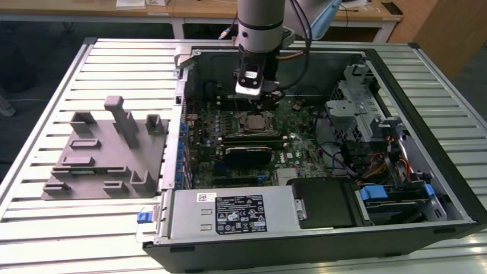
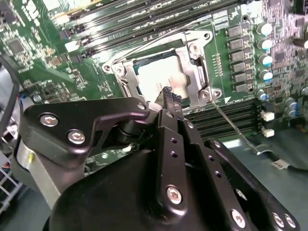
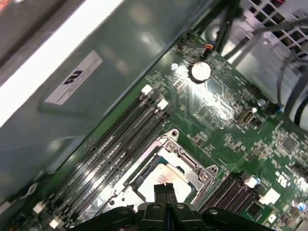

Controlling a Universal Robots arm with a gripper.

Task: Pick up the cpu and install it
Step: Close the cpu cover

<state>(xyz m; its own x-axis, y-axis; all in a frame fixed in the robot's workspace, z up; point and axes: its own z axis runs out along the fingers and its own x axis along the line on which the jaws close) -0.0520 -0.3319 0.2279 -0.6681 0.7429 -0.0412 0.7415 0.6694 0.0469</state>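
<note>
Black gripper (image 2: 169, 96): fingers pinched together w/ nothing between, tips just above the shiny silver square cpu (image 2: 154, 74). The cpu lies flat inside the square black-and-metal socket frame (image 2: 195, 62), approx. mid green motherboard (image 1: 304, 155), in the open black pc case (image 1: 304, 251).

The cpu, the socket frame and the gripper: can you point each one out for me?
cpu (image 2: 153, 77), second wrist view, its shiny silver top.
socket frame (image 2: 193, 65), second wrist view, its metal side bar.
gripper (image 2: 169, 95), second wrist view, its black tip.
</note>
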